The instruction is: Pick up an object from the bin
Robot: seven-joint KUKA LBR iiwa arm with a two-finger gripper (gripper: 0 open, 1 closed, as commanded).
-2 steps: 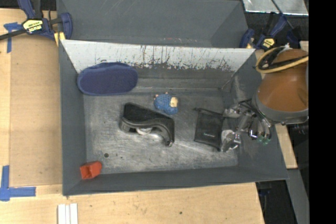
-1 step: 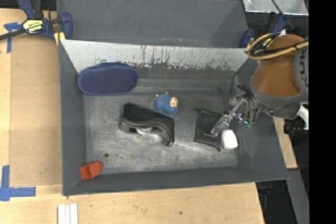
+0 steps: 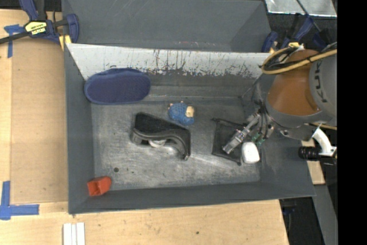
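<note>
1. Dark blue oval pad (image 3: 117,87): soft-looking, lying flat, long axis running left to right. Far left; close to item 3, with a small gap between them.
2. Small blue lump with tan end (image 3: 182,113): rounded, tan part to the right. Centre, on the far side of item 3 and just beside it; contact between the two cannot be told.
3. Black curved item (image 3: 160,133): elongated, shoe-like, with a pale grey patch along its near edge; exact kind cannot be told. Centre, slanting from far left to near right.
4. Small orange-red block (image 3: 99,186): chunky, slightly tilted. Near left corner, alone, well apart from items 1 to 3.
</note>
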